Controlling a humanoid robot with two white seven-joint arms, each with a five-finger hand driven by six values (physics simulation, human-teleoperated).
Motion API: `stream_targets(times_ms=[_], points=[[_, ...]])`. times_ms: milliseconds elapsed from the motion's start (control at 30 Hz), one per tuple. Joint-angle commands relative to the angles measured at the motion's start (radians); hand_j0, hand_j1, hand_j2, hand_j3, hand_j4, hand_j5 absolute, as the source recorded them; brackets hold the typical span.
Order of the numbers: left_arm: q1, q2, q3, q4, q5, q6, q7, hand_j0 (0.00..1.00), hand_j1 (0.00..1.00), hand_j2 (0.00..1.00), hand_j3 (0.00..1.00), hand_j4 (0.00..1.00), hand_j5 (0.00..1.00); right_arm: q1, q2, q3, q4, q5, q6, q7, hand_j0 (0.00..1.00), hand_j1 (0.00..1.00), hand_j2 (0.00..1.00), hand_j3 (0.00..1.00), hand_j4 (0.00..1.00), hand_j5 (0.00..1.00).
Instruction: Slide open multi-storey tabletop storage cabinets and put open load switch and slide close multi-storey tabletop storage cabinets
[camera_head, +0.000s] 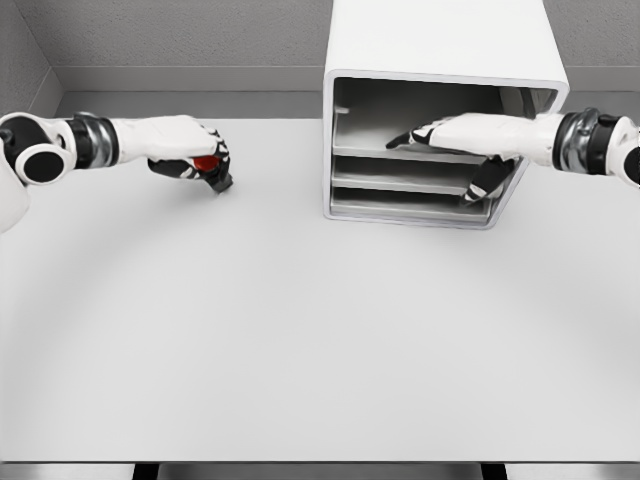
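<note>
At upper left of the frame, the left hand (190, 150) gripped the load switch (208, 166) above the table (300, 340), while the right hand (455, 135), fingers extended, reached into the opened cabinet (440, 60); insertion and closing remained.

A broad, pale grey table (300, 340) fills most of the view under soft, even light. Behind it stands a grey, speckled wall (180, 35), with a side wall (22, 60) meeting it at left.
</note>
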Motion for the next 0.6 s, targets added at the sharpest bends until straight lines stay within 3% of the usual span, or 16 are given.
stream_targets(times_ms=[0,300,567], points=[[0.000,0.039,0.003,-0.068,0.043,0.002,-0.003,0.40,0.40,0.40,0.40,0.40,0.40,0.000,0.008,0.011,0.010,0.006,0.000,0.000,1.00,1.00,1.00,1.00,1.00,1.00],[0.003,0.274,0.027,-0.479,0.272,0.002,-0.014,0.40,0.40,0.40,0.40,0.40,0.40,-0.003,0.010,0.031,0.009,0.061,-0.007,0.021,1.00,1.00,1.00,1.00,1.00,1.00],[0.008,0.308,0.030,-0.660,0.321,0.002,-0.012,0.41,0.41,0.41,0.41,0.41,0.41,-0.009,0.007,0.032,-0.016,0.062,-0.046,0.023,1.00,1.00,1.00,1.00,1.00,1.00]])
